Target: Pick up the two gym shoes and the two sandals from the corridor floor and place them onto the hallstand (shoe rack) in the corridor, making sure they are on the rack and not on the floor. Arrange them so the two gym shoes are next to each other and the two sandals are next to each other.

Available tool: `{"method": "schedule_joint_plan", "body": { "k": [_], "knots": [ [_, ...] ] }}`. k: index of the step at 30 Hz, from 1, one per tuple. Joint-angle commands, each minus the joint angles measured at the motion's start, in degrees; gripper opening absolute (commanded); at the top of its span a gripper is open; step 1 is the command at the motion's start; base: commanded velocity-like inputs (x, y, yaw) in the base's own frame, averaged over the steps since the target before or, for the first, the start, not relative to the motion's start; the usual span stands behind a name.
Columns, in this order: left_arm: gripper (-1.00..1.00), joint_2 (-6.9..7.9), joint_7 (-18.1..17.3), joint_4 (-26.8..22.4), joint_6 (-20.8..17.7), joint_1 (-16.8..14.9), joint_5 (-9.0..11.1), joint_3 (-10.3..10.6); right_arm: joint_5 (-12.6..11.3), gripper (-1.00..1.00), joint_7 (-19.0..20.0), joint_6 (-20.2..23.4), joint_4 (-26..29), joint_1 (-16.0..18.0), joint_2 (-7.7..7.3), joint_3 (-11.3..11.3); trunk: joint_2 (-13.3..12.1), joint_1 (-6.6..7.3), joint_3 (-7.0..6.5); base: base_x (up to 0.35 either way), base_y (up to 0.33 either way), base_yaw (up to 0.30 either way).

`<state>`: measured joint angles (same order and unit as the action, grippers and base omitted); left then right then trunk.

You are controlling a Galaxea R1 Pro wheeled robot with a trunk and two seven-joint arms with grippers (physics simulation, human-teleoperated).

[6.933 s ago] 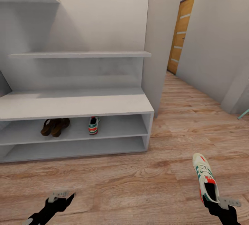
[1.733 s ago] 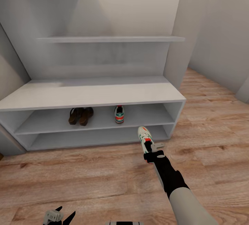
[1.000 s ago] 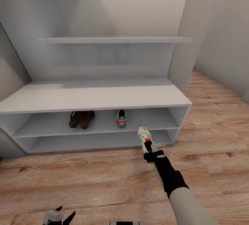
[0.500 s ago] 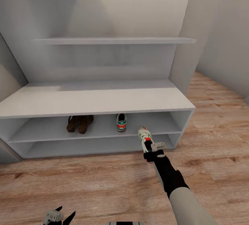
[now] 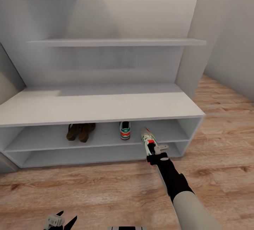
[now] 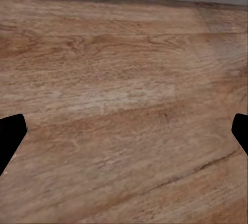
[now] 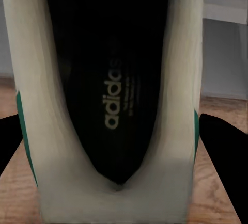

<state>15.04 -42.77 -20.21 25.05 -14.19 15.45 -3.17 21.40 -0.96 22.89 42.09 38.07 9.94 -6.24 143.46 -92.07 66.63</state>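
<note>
The right gripper (image 5: 153, 151) has its fingers clenched on the heel of a gym shoe (image 5: 147, 138), whose long axis points toe-first at the hallstand (image 5: 106, 106). Its mate (image 5: 124, 130) sits on the upper shelf just left of that line, beside the sandals (image 5: 80, 131). The left gripper (image 5: 60, 221) hangs released over the corridor floor (image 5: 106, 187).

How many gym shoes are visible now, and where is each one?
2. One gym shoe stands on the upper shelf of the hallstand, right of the sandals. The other gym shoe is held by the right gripper in front of that shelf.
</note>
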Motion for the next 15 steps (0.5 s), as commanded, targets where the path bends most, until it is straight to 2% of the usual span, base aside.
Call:
{"method": "schedule_joint_plan", "body": {
  "k": [1, 5, 10, 15],
  "knots": [
    [1.00, -0.01, -0.47, 0.08, -0.05, -0.05, 0.29, -0.17, -0.13, -1.00, -0.10, 0.25, -0.78, -0.01, 0.06, -0.18, 0.00, -0.04, 0.05, 0.305, 0.100, 0.000],
    [1.00, -0.01, -0.47, 0.08, -0.07, -0.05, 0.29, -0.17, -0.13, -1.00, -0.10, 0.25, -0.80, -0.01, 0.06, -0.17, 0.00, -0.04, 0.05, 0.247, 0.081, 0.000],
    [1.00, -0.01, -0.47, 0.08, -0.05, -0.05, 0.29, -0.17, -0.13, -1.00, -0.10, 0.23, -0.79, -0.01, 0.06, -0.15, 0.00, -0.04, 0.05, 0.052, 0.015, 0.000],
    [1.00, -0.01, -0.47, 0.08, -0.08, -0.05, 0.29, -0.17, -0.13, -1.00, -0.10, 0.24, -0.78, -0.01, 0.06, -0.15, 0.00, -0.04, 0.05, 0.193, 0.080, 0.000]
  ]
}}
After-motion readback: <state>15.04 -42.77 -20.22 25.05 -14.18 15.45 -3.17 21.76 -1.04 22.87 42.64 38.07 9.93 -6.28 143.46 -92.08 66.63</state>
